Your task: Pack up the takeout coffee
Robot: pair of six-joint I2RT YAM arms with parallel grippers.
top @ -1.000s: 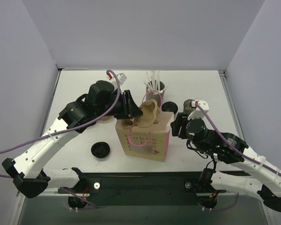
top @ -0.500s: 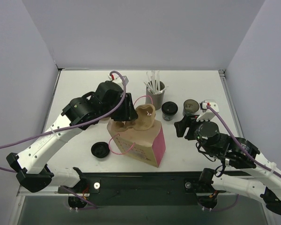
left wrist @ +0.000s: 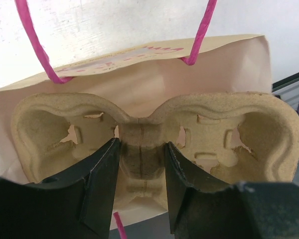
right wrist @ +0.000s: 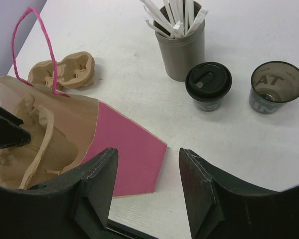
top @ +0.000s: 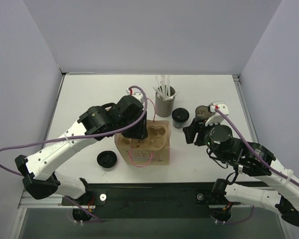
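**mika_r:** Bright, even light from overhead, no glare off the white table (top: 89,94). Shadows are faint, just a soft smudge right beside the paper bag (top: 157,157).

**dov88:** Agreed. On the left wrist cam the left gripper (left wrist: 140,169) in front of the bag is blurry and murky, the pulp tray (left wrist: 229,134) inside it sharper. Right wrist cam bows at the edges; the takeout coffee (right wrist: 208,84) beyond the bag looks crisp.

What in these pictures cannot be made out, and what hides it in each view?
- Contents of the lidded cup: its lid covers them, top and right wrist views.
- Bottom of the bag: left wrist view, the cup carrier fills the opening.
- Spare carrier: top view, hidden under the left arm.
- Ends of the print on the open cup: right wrist view, curving out of sight round the sides.
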